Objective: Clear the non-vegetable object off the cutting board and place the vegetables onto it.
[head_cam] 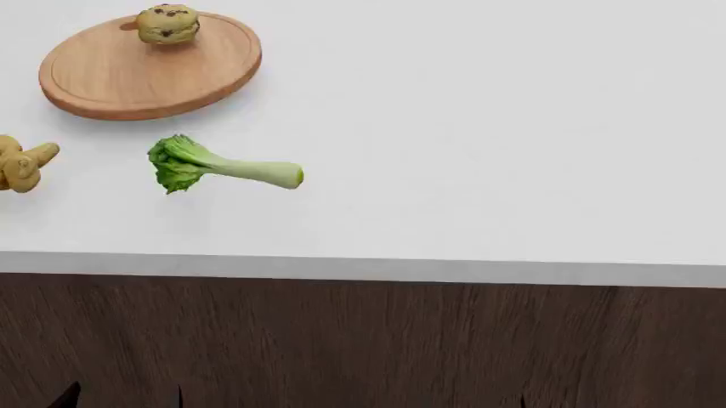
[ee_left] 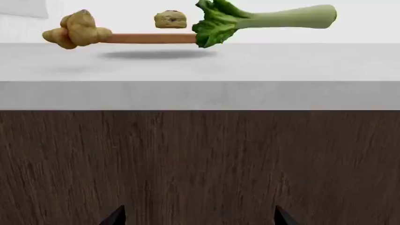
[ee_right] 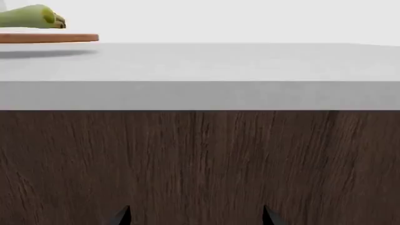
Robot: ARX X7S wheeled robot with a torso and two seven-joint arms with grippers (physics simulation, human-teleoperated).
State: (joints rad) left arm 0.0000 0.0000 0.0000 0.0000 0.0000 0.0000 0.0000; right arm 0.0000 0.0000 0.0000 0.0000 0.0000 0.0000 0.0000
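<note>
On the white counter the muffin sits on the cutting board, likely light and crumbly, best pinched gently round its sides; both grippers, only tips showing, look parted and empty.

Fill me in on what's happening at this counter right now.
Nothing is being handled at this moment. The muffin sits on the round cutting board near its far rim. The leafy green and the ginger root lie on the white counter in front of the board, off it. Both grippers hang low in front of the dark wood cabinet face, below the countertop, jaws apart and empty: left gripper, right gripper.
</note>
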